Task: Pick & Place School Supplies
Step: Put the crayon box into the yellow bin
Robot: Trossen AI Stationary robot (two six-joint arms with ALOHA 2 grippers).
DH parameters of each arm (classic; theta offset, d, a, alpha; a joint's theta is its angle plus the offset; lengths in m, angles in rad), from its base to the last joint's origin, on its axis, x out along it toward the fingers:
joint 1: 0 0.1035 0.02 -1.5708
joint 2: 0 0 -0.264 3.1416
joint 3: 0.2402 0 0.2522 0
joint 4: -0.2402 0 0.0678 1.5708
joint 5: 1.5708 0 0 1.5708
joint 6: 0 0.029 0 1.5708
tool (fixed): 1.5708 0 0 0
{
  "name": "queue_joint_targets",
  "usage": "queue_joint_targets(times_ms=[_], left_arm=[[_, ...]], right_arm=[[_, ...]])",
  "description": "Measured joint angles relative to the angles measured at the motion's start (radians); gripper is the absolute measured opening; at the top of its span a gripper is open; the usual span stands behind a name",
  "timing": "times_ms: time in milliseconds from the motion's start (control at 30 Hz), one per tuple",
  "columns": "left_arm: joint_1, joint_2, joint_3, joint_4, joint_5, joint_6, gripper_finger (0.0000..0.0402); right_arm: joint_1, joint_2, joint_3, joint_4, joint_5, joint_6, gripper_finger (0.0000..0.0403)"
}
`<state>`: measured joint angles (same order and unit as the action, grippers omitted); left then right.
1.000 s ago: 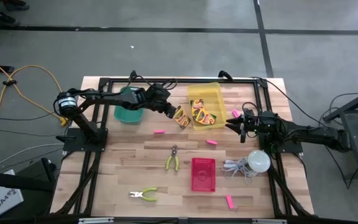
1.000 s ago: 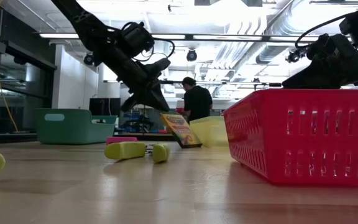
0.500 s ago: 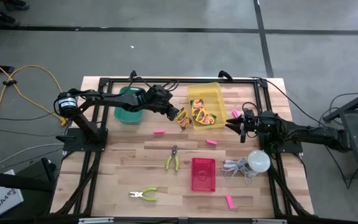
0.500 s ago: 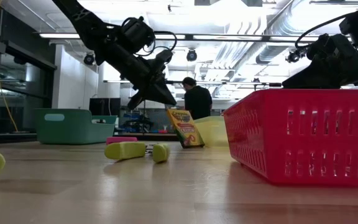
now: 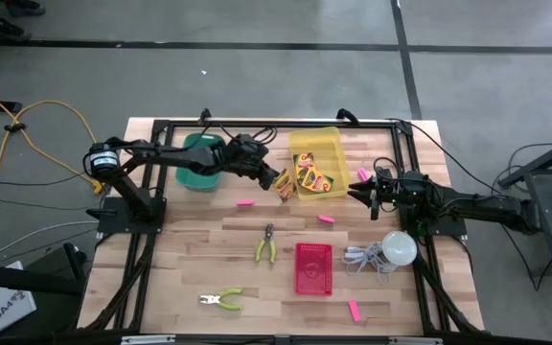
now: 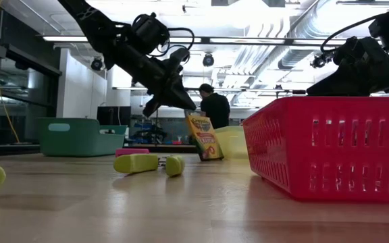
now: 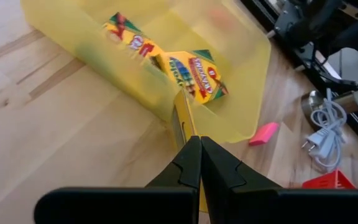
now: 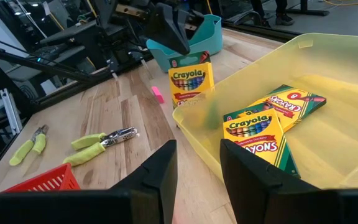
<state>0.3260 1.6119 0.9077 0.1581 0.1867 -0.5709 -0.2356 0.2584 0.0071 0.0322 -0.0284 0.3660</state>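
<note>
On the left side of the tabletop (image 5: 190,240) stands a teal bin (image 5: 197,165), and just to the right of it the left claw (image 5: 268,176) is clenched on the top edge of a crayon box (image 6: 204,136). This box stands upright, its lower edge at or very near the wood, just beside the left wall of the yellow tray (image 5: 334,141). Two more crayon boxes (image 8: 272,121) lie flat inside that tray. The main risk, I think, is that the held box is still outside the tray: if the claw lets go here, the box will fall on the wood or lean on the wall. If it moves to the right without rising, the box may push the light tray or catch on its rim. A thin grip on the edge could also let the box turn. Pink erasers (image 5: 326,218) lie loose in the middle and near side, beside the pliers (image 5: 265,246) and the red basket (image 5: 313,268). On the right, the right claw (image 5: 364,191) waits with parted fingers and holds nothing, near the tray's right wall; a careless move could knock it.
</note>
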Motion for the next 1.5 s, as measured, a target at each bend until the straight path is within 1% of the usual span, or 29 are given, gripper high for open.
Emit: queue_joint_targets(times_ms=[1000, 1500], left_arm=[[-0.044, 0.006, 0.0, 0.059, -0.008, 0.048, 0.0], [-0.055, 0.006, 0.0, 0.06, -0.008, 0.056, 0.0]], right_arm=[[0.0, 0.0, 0.0, 0.0, 0.0, 0.0, 0.011], [0.0, 0.0, 0.0, 0.0, 0.0, 0.0, 0.011]])
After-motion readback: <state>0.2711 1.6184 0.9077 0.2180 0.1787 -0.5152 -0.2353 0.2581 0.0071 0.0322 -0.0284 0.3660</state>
